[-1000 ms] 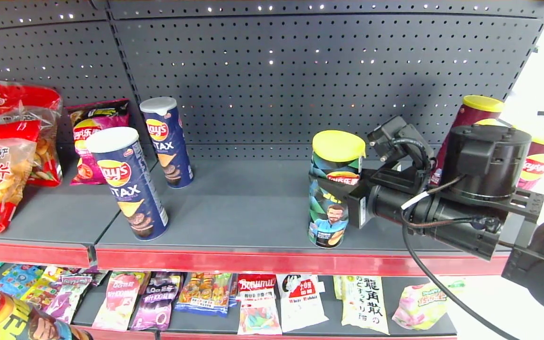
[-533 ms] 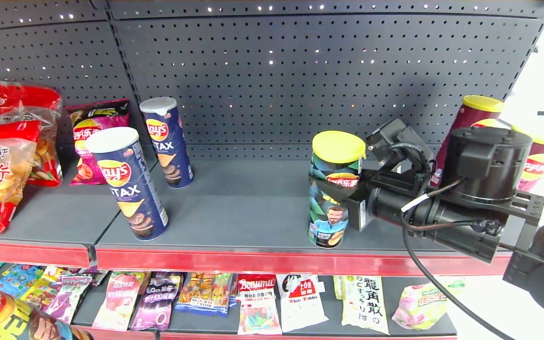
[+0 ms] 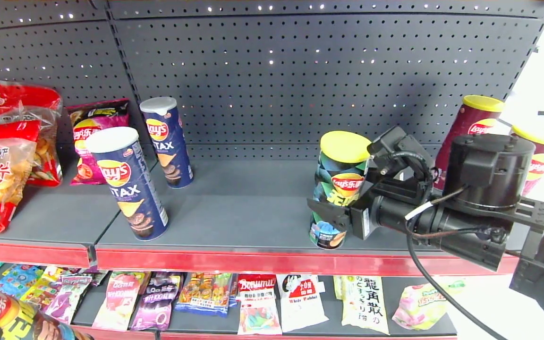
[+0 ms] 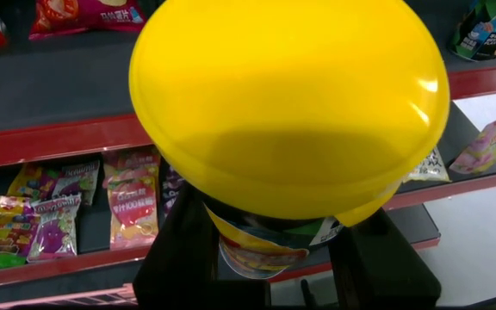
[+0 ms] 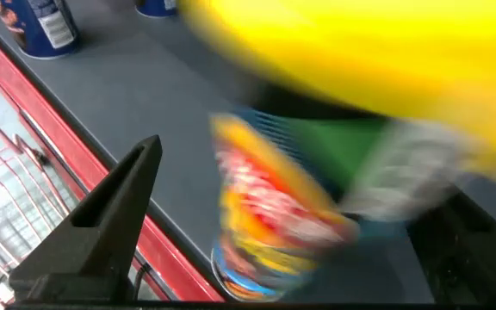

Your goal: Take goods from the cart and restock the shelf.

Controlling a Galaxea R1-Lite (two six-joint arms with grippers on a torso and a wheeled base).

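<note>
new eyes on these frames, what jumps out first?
The yellow-lidded can stands near the red front edge of the shelf, between the open fingers of the right gripper. Low on the robot's left, the left gripper is clamped on a second yellow-lidded can, held in front of the lower rows of snack bags.

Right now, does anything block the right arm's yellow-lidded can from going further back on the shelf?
Nothing visible does. The yellow-lidded can stands near the front edge between the jaws of the right gripper, with bare shelf behind it; blue cans stand well left, red cans right.
</note>
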